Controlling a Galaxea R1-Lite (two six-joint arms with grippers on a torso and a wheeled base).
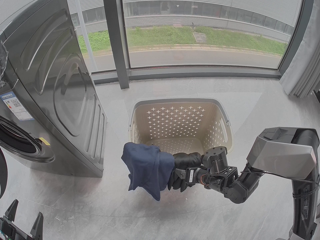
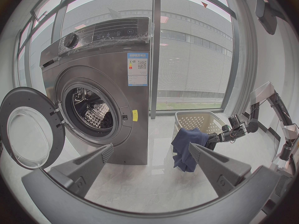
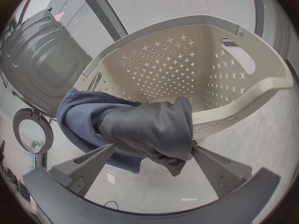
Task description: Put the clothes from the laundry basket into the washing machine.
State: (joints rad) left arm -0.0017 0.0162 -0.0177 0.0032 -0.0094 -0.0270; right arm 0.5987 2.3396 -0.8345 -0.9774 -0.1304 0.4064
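The clothes (image 1: 148, 172) — a navy piece and a dark mesh one bunched together — hang over the near rim of the basket (image 1: 180, 101), between the fingers of the right gripper (image 3: 151, 150), whose jaws stand wide apart with the wad loose between them. The washer (image 1: 60, 84) stands to the left of the basket with its door (image 2: 28, 128) swung open. The left gripper (image 2: 149, 148) sits low before the washer — jaws spread wide, holding nothing.
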